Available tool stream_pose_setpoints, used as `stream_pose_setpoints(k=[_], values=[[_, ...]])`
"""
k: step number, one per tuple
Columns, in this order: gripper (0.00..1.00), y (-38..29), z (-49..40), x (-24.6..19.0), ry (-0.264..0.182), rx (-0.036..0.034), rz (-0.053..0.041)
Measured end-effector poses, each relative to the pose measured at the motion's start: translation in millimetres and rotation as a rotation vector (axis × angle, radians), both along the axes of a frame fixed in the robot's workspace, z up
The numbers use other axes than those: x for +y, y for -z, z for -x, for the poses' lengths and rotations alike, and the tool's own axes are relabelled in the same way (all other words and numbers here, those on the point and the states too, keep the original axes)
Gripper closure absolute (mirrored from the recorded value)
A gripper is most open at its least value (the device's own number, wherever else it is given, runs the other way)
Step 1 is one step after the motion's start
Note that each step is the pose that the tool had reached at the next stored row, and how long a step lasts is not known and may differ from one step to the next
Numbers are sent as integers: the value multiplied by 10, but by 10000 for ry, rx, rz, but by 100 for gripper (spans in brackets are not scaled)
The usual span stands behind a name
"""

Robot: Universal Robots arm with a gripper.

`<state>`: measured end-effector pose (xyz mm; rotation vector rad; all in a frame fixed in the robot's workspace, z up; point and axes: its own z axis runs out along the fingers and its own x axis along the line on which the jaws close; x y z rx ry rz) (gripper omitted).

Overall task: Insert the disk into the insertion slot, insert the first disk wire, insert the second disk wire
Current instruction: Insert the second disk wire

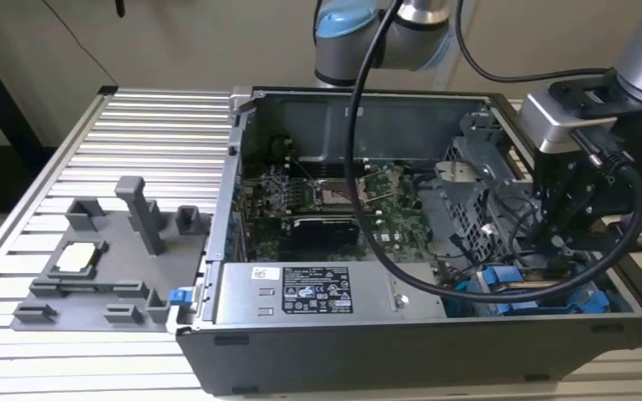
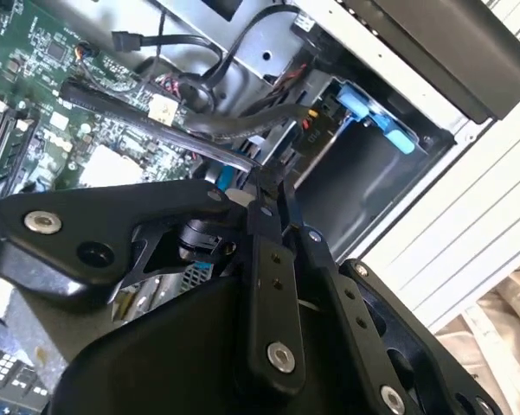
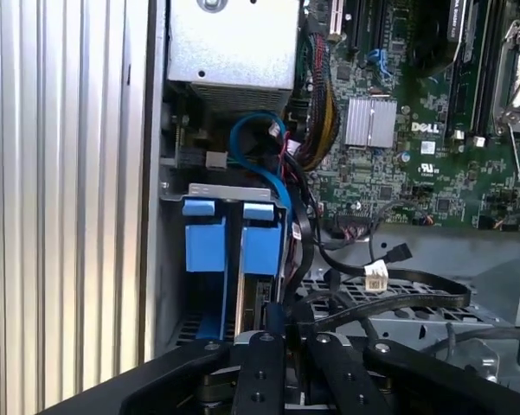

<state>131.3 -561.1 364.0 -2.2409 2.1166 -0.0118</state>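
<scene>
I take the power-supply box [image 1: 315, 292] as my landmark: my claw [image 1: 561, 251] is down inside the open computer case [image 1: 410, 351], just beyond the box's end toward the exterior view's right, over the blue-edged insertion slot [image 3: 209, 251]. The disk [image 3: 261, 251] already sits in its bay beside that slot, its blue carrier handles showing in the first wrist view, so I judge the disk step done and a wire step in hand. My claw is drawn narrow on what looks like a dark disk wire [image 2: 242, 125], though the pinch itself is partly hidden, so I hedge on that. A black connector [image 3: 376, 277] lies loose on the perforated cage [image 3: 415, 320] nearby. Seating a plug calls for squaring it to the disk's rear socket and pressing straight, without snagging the blue cable [image 3: 255, 147] looped beside the box.
</scene>
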Motion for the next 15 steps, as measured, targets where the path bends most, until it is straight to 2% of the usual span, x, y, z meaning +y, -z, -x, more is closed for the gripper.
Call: stream_pose_setpoints(k=[1,2,5,7,11,15], values=[[84,0,-2,-11,26,48,1],[84,0,-4,-18,33,128,0],[84,0,-32,-36,36,427,0],[84,0,-58,-47,35,565,1],[84,1,-91,-79,36,713,1],[84,10,-96,-108,89,750,-13]])
